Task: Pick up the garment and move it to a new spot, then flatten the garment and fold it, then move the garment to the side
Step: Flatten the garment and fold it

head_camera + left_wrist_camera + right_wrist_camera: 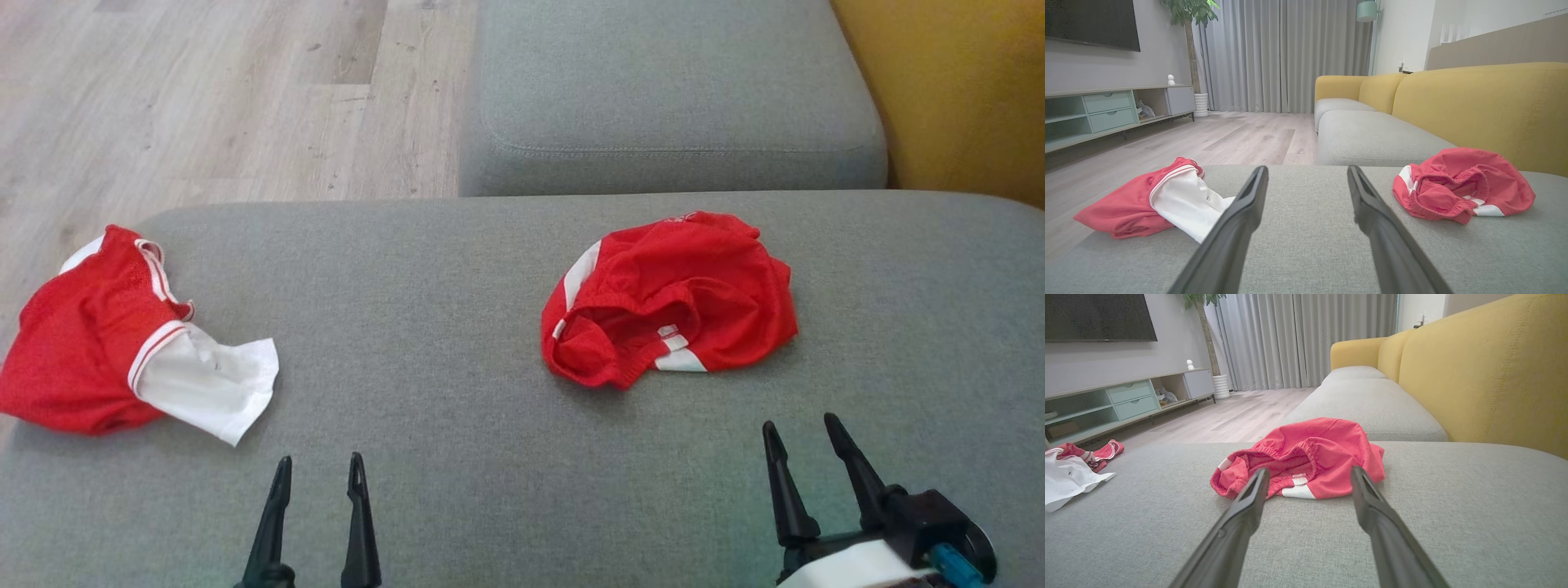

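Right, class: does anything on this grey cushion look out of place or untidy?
Yes. The red shorts lie bunched on the cushion, and the red and white shirt is crumpled, overhanging its left edge. Neither is flat.

No readable text, brand, number or sign found. Small white label (668,331) seen at waistband of red shorts (702,278); print on it too small to be read.
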`<state>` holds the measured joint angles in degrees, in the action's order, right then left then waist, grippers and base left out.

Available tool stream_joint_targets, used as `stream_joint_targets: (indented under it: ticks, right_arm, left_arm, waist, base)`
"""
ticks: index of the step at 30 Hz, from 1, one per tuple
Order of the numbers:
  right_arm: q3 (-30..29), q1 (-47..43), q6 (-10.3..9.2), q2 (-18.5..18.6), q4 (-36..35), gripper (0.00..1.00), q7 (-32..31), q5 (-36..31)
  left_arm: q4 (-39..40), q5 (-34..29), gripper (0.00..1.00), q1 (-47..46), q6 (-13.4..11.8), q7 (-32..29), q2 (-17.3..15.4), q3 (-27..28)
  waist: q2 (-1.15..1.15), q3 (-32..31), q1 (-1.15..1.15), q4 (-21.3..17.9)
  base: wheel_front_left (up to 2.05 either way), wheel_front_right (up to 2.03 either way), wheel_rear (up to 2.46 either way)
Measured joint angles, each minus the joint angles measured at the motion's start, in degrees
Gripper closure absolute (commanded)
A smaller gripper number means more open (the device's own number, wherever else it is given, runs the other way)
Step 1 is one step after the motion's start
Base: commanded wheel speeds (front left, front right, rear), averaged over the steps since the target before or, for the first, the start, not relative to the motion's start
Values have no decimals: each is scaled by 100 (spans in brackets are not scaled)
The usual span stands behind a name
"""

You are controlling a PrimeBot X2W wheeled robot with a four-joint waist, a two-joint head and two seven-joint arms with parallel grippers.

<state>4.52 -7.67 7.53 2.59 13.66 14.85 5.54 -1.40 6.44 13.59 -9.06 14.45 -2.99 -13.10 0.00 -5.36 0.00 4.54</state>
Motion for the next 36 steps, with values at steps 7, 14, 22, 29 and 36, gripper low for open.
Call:
stream_joint_targets:
  ticks: [7,14,22,29,36]
  right_arm:
    - [3,-15,0,0,-26,0,0,24]
    - [-11,-18,0,0,-27,0,0,52]
    - [-40,-18,0,0,-26,0,0,110]
    - [-68,-18,0,0,-22,0,0,160]
    - [-84,-16,0,-1,0,0,0,202]
  left_arm:
    - [-20,-49,0,54,-1,0,-1,-32]
    - [-41,-149,0,59,3,0,-1,-73]
    - [-97,-205,0,57,5,0,-1,-26]
    - [-118,-246,0,56,5,0,-1,-27]
    - [-212,-232,0,57,5,0,-1,-30]
  waist:
    - [0,-7,0,-14]
    - [0,34,0,-53]
    - [0,34,1,-56]
    - [0,33,1,-49]
    - [0,57,0,-122]
  base:
    - [0,0,0]
    - [0,0,0]
    - [0,0,0]
    - [0,0,0]
    - [0,0,0]
